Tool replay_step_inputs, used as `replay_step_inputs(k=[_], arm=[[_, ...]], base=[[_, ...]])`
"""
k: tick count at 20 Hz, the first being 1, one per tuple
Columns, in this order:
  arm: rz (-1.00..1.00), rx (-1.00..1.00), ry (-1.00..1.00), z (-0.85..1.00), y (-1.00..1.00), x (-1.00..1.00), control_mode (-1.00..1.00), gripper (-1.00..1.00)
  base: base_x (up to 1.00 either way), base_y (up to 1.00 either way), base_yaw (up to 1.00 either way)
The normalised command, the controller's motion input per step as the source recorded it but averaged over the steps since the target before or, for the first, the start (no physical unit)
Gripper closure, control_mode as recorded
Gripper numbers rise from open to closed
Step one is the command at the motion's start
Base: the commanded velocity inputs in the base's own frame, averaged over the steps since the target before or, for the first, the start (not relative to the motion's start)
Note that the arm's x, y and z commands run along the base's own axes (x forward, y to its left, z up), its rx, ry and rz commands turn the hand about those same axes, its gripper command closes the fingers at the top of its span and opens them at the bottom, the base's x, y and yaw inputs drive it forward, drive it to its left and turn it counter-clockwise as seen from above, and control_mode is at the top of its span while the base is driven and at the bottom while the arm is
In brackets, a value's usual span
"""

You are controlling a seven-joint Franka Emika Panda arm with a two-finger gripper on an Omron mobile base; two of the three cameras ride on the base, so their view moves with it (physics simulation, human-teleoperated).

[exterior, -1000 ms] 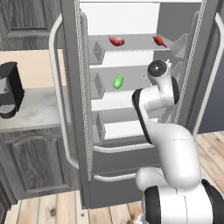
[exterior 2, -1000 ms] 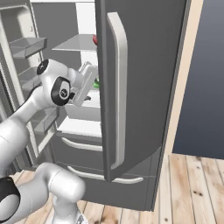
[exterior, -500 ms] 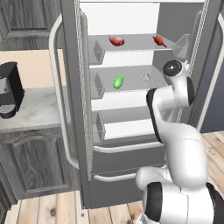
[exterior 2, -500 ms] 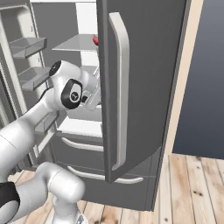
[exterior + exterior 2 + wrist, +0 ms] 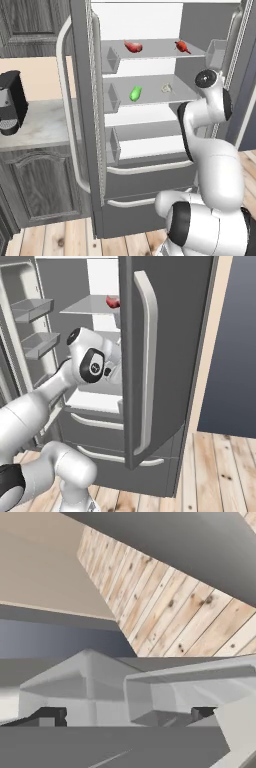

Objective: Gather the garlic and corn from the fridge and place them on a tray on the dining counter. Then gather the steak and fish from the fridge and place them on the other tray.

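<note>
The fridge (image 5: 150, 125) stands with its right-hand door only partly open, and the arm is up beside the right-hand door, so I'd judge this the opening stretch, with the first reach for produce not yet made; nothing has been lifted off a shelf; the gripper (image 5: 127, 714) has its two dark tips set far apart with nothing between them, open and empty; the corn (image 5: 135, 93) lies on the middle shelf toward the left, and the garlic (image 5: 166, 88) sits on the same shelf well to its right, near the arm's wrist; the steak (image 5: 133, 47) rests on the shelf above, with another red piece (image 5: 182, 47) further right, too small for me to name; the next move, I'd think, calls for pushing the right-hand door further open; the left base view gives the shelves and their goods plainly; the right base view has the right door (image 5: 165, 371) hiding most of that, leaving one red piece visible at the top shelf; the hand view looks past pale door bins toward plank flooring (image 5: 170, 612), away from the food.
</note>
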Motion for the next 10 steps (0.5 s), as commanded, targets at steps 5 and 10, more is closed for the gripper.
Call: replay_step_inputs(k=[5, 10], arm=[[-0.33, 0.01, -0.02, 0.0, -1.0, -0.54, -1.0, -1.0], [-0.33, 0.01, -0.01, 0.0, -1.0, -0.51, -1.0, -1.0]], base=[[0.0, 0.0, 0.0], [0.0, 0.0, 0.0]])
